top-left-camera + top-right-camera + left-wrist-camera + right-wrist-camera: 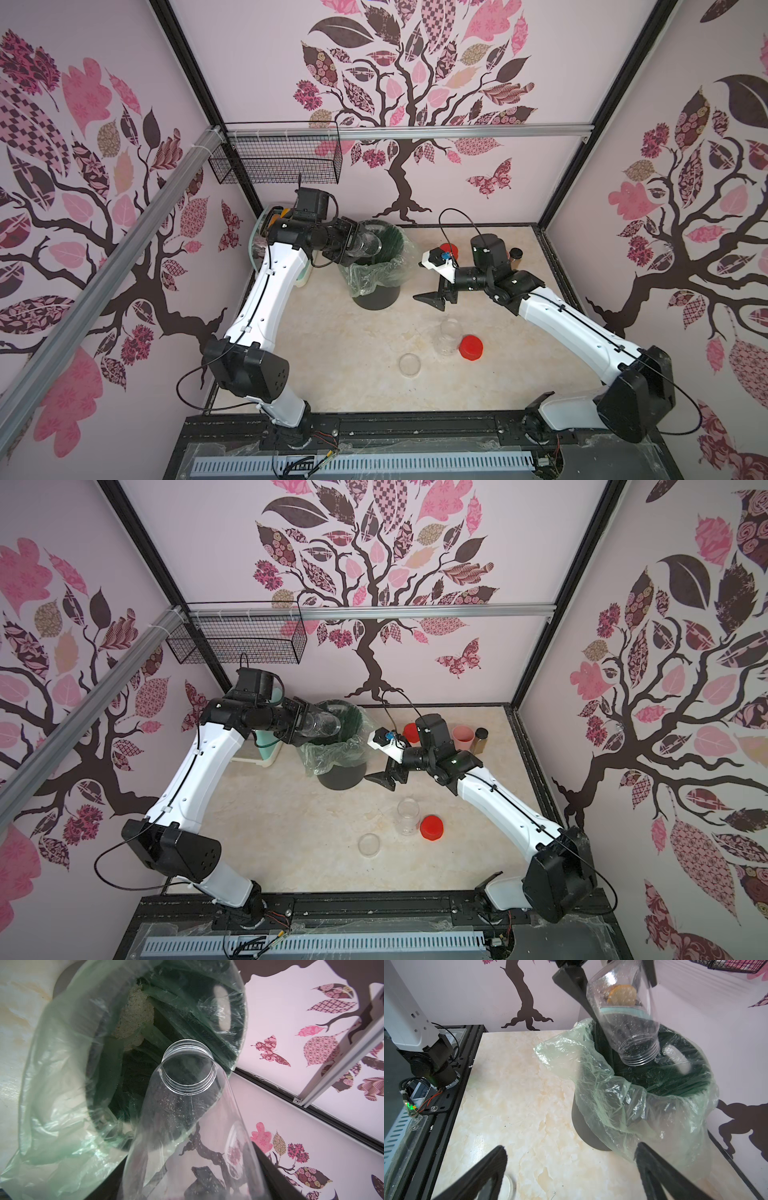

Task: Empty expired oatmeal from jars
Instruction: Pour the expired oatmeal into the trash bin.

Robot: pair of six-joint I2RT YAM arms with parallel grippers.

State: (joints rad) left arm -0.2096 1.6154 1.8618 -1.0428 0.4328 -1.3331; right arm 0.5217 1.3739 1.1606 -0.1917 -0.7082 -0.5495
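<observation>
My left gripper (356, 244) (306, 725) is shut on a clear lidless jar (369, 246) (323, 726) (187, 1126) (623, 1022), tipped mouth-down over the bin. Only specks cling inside it. A pale heap of oatmeal (135, 1016) lies in the bin liner. Another clear jar (448, 336) (407, 816) stands open mid-table and looks empty, with a red lid (471, 347) (431, 827) and a clear lid (410, 365) (369, 845) beside it. A red-lidded jar (451, 249) (411, 731) is mostly hidden behind the right wrist. My right gripper (434, 301) (384, 780) (571, 1149) hangs open and empty right of the bin.
The black bin with a green liner (390, 270) (332, 758) (612, 1105) stands at the back centre. A pink cup (462, 737) and a brown bottle (515, 255) (481, 739) stand at the back right. A wire basket (278, 158) hangs on the back wall.
</observation>
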